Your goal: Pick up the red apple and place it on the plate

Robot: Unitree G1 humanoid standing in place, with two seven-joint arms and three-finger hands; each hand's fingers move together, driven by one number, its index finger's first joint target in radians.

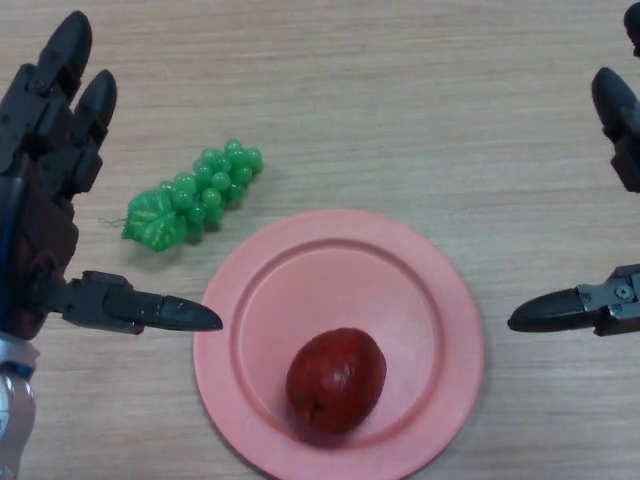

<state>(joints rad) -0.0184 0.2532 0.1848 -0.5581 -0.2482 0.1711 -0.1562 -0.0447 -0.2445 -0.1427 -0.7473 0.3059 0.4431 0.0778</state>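
Note:
A red apple (336,381) lies on a pink plate (330,255), in the plate's near half. My left hand (45,190) is at the left edge, open, fingers straight and pointing away, thumb reaching toward the plate's left rim without touching it. My right hand (622,130) shows at the right edge, open, its thumb pointing toward the plate's right side with a gap between. Both hands are empty and apart from the apple.
A bunch of green plastic grapes (196,195) lies on the wooden table (400,90) just beyond the plate's upper left rim, close to my left hand's fingers.

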